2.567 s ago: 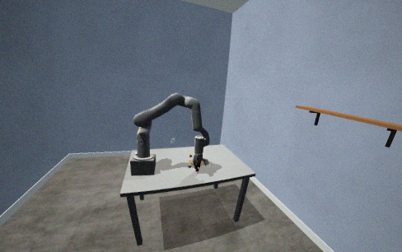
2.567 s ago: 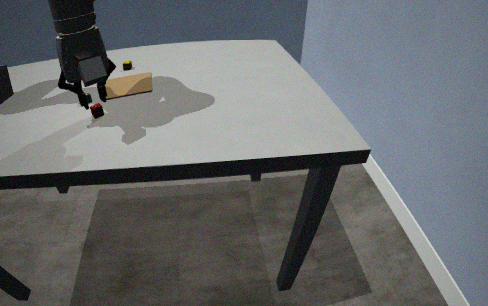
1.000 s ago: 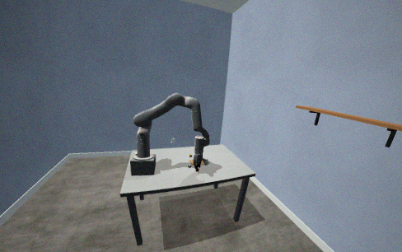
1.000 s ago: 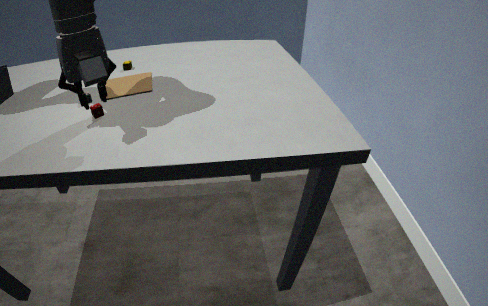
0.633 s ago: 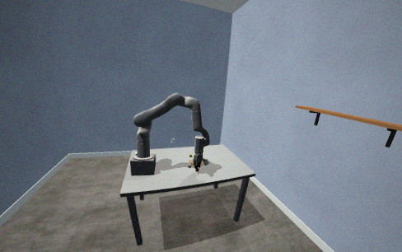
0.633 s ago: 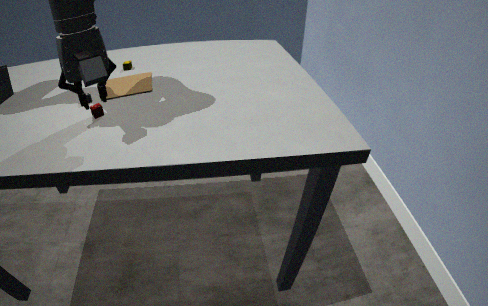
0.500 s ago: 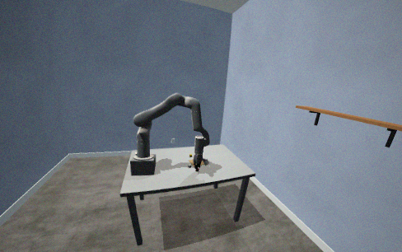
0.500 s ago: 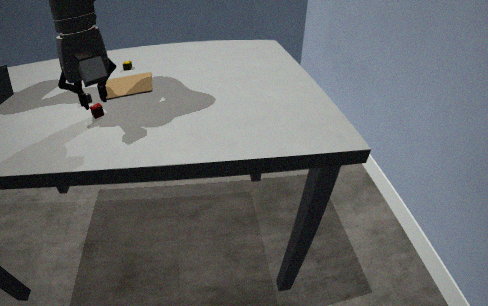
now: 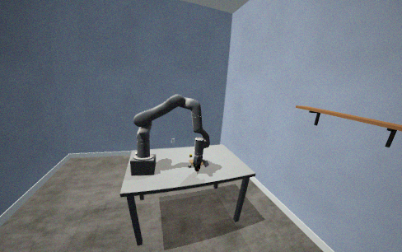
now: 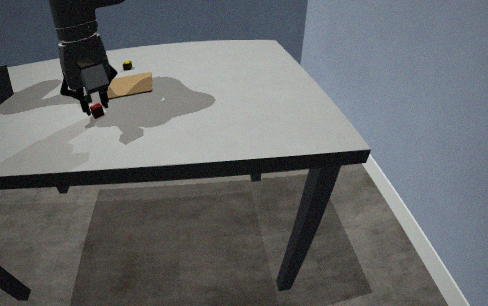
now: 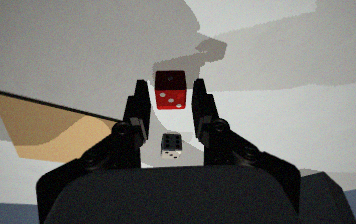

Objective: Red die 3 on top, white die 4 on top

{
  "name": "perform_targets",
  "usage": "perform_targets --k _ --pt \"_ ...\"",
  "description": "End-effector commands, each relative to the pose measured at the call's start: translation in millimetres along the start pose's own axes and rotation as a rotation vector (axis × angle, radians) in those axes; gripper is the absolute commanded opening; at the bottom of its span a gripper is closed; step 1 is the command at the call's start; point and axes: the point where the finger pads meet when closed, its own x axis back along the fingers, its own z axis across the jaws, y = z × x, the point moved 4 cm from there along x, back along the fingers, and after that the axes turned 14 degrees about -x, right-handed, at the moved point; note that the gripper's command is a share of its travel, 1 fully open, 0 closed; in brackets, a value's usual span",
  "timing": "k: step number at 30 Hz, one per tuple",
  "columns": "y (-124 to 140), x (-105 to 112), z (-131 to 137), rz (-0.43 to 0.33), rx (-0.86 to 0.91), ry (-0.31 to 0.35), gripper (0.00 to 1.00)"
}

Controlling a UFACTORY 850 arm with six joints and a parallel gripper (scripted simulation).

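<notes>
The red die (image 11: 170, 90) (image 10: 97, 110) sits at the tips of my gripper (image 11: 170, 92) (image 10: 95, 107), off the mat. A narrow gap shows on each side of it, so the fingers flank it half open without clamping it. In the wrist view it shows a lit face with three pips and a darker face with one. The white die (image 11: 171, 146) lies on the bare table beyond the gripper, farther off than the red die. The tan mat (image 10: 130, 85) (image 11: 45, 130) lies just beside the gripper. The yellow die (image 10: 127, 65) sits on the table behind the mat.
The arm's base (image 9: 142, 164) stands at the table's left end. The table's front edge (image 10: 175, 167) runs below the gripper in the exterior view. A wooden shelf (image 9: 350, 119) hangs on the right wall, far away.
</notes>
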Motion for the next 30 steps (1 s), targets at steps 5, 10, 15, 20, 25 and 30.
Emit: perform_targets --k 5,10,15,20,25,30 --pt "-0.7 -10.0 -0.9 0.002 0.000 -0.003 0.42" --pt "-0.7 -12.4 -0.9 0.002 0.000 -0.003 0.42" --pt "-0.7 -12.5 -0.9 0.002 0.000 -0.003 0.42" --pt "-0.7 -12.5 -0.9 0.002 0.000 -0.003 0.42" --pt "-0.7 -12.5 -0.9 0.002 0.000 -0.003 0.42" --pt "-0.7 -12.5 -0.9 0.002 0.000 -0.003 0.42"
